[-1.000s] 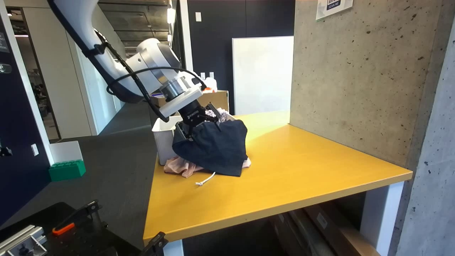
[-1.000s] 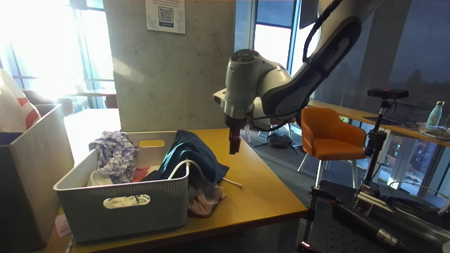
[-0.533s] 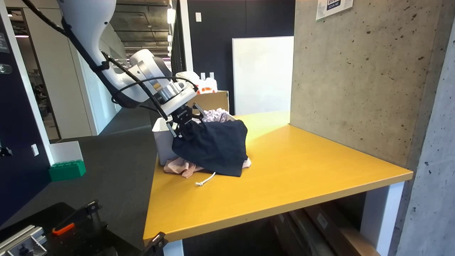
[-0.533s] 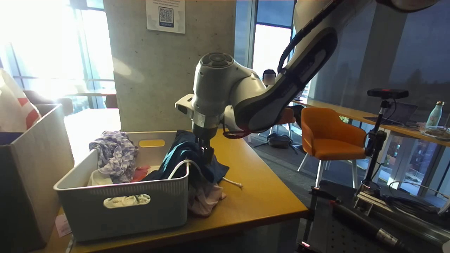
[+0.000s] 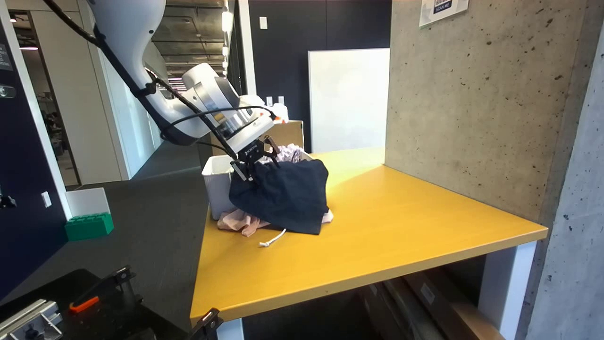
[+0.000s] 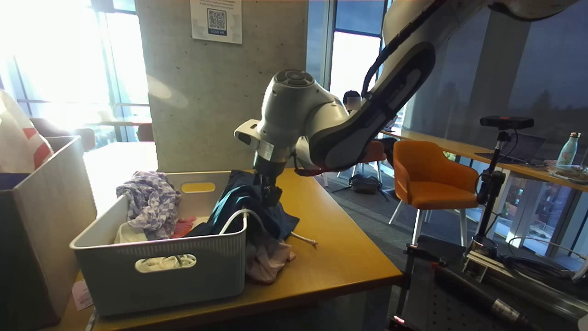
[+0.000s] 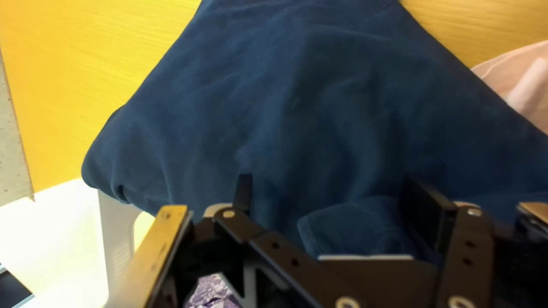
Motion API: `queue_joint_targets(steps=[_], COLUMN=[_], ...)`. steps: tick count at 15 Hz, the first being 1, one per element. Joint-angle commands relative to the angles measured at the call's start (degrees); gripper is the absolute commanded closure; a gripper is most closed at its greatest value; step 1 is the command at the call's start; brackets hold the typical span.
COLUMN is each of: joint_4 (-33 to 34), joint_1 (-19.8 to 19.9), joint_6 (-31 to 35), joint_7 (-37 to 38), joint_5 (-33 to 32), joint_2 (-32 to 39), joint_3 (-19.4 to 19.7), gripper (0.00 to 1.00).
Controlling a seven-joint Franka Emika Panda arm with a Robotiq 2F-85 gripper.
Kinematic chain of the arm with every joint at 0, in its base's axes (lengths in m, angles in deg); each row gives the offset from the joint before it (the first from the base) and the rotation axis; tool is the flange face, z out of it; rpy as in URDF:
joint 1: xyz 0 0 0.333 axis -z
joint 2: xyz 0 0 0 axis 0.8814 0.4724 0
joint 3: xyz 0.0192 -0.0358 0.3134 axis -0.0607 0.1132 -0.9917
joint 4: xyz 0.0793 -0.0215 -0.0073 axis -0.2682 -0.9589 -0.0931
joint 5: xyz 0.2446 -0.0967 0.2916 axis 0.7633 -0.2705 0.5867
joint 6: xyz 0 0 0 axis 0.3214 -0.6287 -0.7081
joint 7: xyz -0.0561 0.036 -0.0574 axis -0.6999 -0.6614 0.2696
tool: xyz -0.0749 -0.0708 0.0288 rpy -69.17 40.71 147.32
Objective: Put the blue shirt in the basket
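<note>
Your fingers (image 7: 424, 214) stand wide apart over the blue shirt (image 7: 299, 107), a raised fold of it showing between them and nothing gripped; whether the tips touch the cloth, these views don't let you tell. Close too high and you may pinch only that fold, or nothing, and the slack fabric could slip out on the lift. The shirt is draped across the end wall of the basket (image 6: 211, 280), part inside and a good share hanging outside, so if you press too low a finger could meet the rim and shove the basket. Beneath the hanging part lies the pink garment (image 6: 266, 266); a deep bite might take both. The white cord (image 6: 304, 238) loops over the rim, its knotted end out on the bench (image 5: 401, 236), and it could snag or trail as you carry inward. Farther off, the lilac patterned cloth (image 6: 154, 202) is heaped at the basket's opposite end, and if you overshoot that, the cardboard box (image 6: 50, 220) beyond is what you would probably strike.
</note>
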Motion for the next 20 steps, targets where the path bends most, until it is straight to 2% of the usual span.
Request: queue_joint_targets(steps=[1,7,8,9,15,16,18,20], joint_4=[1.9,4.5,4.9,5.2,4.0,4.1,1.7,-0.6], joint_1=[1.8,2.0,1.8,1.7,0.1,-0.1,-1.4,-2.8], joint_6=[1.4,0.8,0.7,0.7,1.1,0.8,0.8,0.7], joint_7=[-5.9,-9.5,-9.7,-9.8,-7.9,-7.5,-5.8,-4.1], joint_5=[3.1,5.6,5.9,6.0,4.7,5.1,4.4,3.7], joint_2=[1.5,3.4,3.7,4.0,2.9,2.9,1.1,-1.1], joint_3=[-1.0,-0.9,-0.9,-0.8,0.5,0.4,0.8,1.2], gripper=[0.45,0.91,0.98,1.00,1.00,0.76,0.68,0.53])
